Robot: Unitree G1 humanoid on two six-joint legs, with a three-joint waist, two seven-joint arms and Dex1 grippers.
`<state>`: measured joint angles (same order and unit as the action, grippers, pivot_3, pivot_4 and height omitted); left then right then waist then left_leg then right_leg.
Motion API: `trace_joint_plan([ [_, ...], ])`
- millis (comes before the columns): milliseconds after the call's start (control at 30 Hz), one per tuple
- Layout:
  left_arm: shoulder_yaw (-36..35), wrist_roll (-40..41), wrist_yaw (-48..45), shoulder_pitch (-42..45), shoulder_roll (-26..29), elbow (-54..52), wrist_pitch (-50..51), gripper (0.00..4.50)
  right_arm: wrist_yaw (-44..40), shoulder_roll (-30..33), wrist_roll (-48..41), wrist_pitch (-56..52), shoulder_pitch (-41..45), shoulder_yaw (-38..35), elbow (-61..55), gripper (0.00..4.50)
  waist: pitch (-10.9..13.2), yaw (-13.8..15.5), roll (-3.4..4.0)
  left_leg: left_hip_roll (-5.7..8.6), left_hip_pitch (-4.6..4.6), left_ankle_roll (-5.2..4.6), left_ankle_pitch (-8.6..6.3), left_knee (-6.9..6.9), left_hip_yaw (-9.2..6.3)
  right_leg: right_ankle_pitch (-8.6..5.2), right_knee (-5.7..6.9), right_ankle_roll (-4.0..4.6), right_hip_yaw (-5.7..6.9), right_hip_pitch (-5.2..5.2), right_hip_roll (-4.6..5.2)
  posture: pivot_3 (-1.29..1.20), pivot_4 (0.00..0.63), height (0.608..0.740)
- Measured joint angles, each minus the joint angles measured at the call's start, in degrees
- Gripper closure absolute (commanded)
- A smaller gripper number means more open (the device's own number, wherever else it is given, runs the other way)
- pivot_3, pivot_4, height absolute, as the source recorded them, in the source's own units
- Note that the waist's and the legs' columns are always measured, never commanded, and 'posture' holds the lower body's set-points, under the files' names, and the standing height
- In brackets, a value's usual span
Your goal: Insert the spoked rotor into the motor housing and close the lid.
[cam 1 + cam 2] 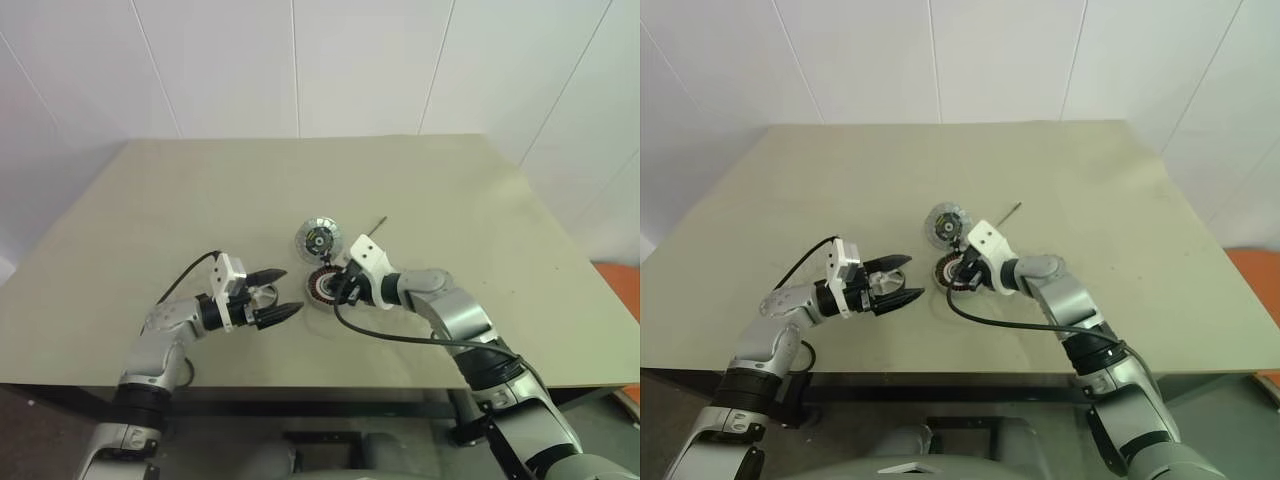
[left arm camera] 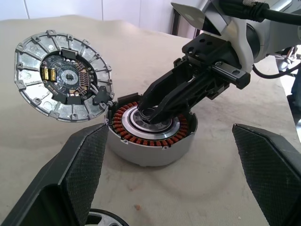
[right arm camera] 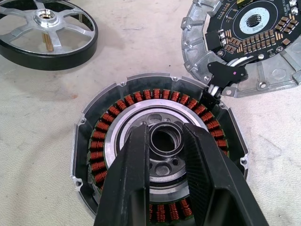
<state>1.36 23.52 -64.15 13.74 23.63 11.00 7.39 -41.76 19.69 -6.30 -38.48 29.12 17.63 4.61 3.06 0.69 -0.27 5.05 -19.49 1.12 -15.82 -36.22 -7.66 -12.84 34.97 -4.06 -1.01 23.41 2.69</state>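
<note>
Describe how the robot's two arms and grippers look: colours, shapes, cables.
Both arms are silver-grey metal with rounded joints and black bands. The left gripper and right gripper each have a white block at the wrist and two black, tapering fingers, their inner faces textured. A black cable loops along each forearm.

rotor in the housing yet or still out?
Out. The spoked rotor lies on the table beside the motor housing, whose copper windings and centre bore sit bare, with the right gripper at the bore.
</note>
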Motion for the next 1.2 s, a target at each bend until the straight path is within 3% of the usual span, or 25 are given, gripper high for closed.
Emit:
trace_joint_plan([
  [1200,0.0,-0.3,0.2,0.0,-0.2,0.6,0.0,0.00,-1.0,-0.4,-1.0,-0.9,-0.1,-0.1,-0.8,3.84,0.0,0.0,0.01,0.00,-0.02,0.00,0.00,0.01,0.00,0.05,0.00,-0.09,0.00,0.03,0.00,0.00,0.000,0.740],
])
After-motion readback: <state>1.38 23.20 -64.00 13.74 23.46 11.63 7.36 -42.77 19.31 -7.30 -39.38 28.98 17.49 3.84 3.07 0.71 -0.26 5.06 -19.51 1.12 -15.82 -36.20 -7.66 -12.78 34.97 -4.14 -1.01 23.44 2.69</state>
